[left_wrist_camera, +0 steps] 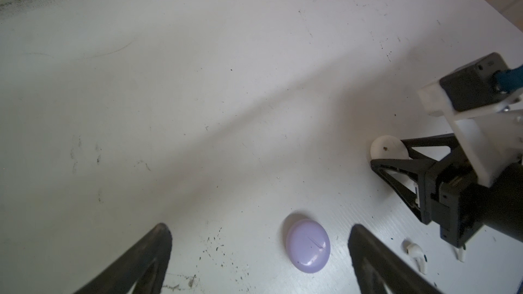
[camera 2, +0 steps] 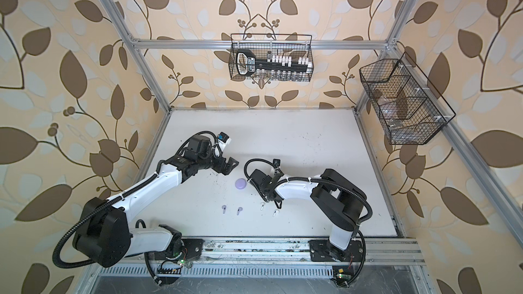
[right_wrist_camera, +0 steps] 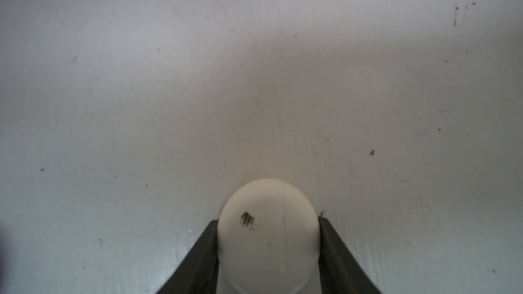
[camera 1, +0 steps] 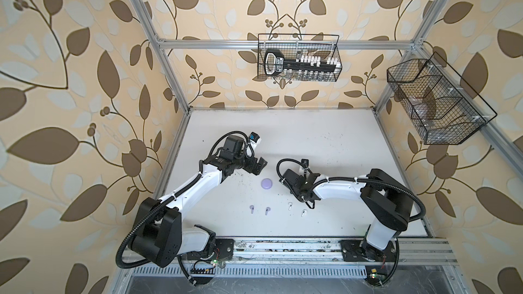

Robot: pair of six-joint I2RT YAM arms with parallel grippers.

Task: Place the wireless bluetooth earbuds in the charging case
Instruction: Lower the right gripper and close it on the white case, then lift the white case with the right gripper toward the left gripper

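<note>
A round lavender charging case (camera 1: 266, 184) (camera 2: 240, 183) lies shut on the white table. In the left wrist view this lavender case (left_wrist_camera: 308, 246) sits below and between the wide-apart fingers of my left gripper (left_wrist_camera: 260, 230), which is open and empty. My right gripper (right_wrist_camera: 268, 236) is shut on a round white charging case (right_wrist_camera: 268, 230) (left_wrist_camera: 387, 148), one finger pressed against each side. The wrist hides those jaws in both top views. Two lavender earbuds (camera 1: 251, 208) (camera 1: 267, 210) and two white earbuds (camera 1: 289, 206) (camera 1: 303, 212) lie in a row nearer the front edge.
Two black wire baskets hang on the frame: one on the back wall (camera 1: 298, 57) holding a black tool, one at the right (camera 1: 435, 100). Aluminium posts border the table (camera 1: 325, 137). Both arm bases stand on the front rail (camera 1: 283, 246).
</note>
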